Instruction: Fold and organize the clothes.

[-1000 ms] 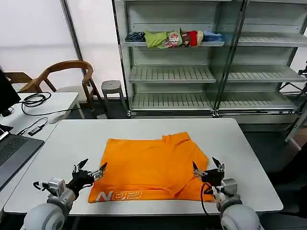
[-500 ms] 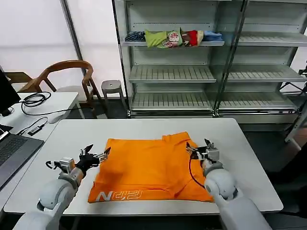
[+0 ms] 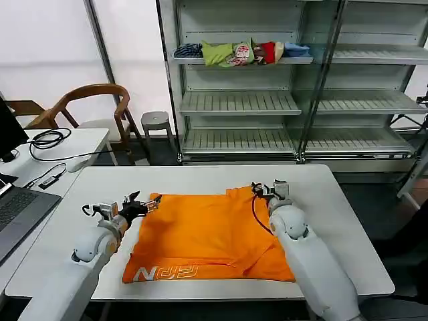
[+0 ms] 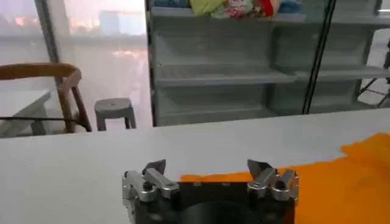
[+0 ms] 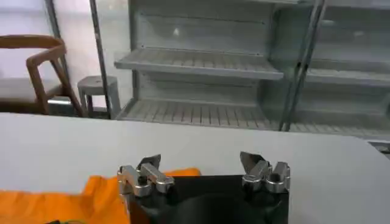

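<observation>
Orange T-shirt (image 3: 207, 234): spread flat across the middle of the white table (image 3: 334, 200), partly folded into a rough rectangle. Pale lettering upside down along the near left hem. Fold ridge running from the far right corner toward the near right. Far edge fairly straight, collar bump at the far right.

Handling, as judged: light, soft, limp; no stiffness to hold a shape once lifted, likely to sag and drape between two pinch points. Not fragile. Probably low grip against the smooth tabletop, so prone to sliding or bunching if dragged. Best taken at the two far corners, pinching through all layers at once, both sides raised evenly to keep the fold square.

Left gripper (image 3: 142, 204): at the far left corner of the shirt, fingers spread wide, orange cloth just beyond the tips in the left wrist view (image 4: 207, 171); nothing held.

Right gripper (image 3: 266, 190): at the far right corner near the collar, fingers likewise wide apart, an orange edge beside one finger in the right wrist view (image 5: 201, 167); nothing held.

Surroundings: metal shelving (image 3: 267, 100) behind the table, a row of bunched garments (image 3: 241, 53) on an upper shelf. Wooden chair (image 3: 93, 107) and a side desk (image 3: 83, 142) with cables at far left.
</observation>
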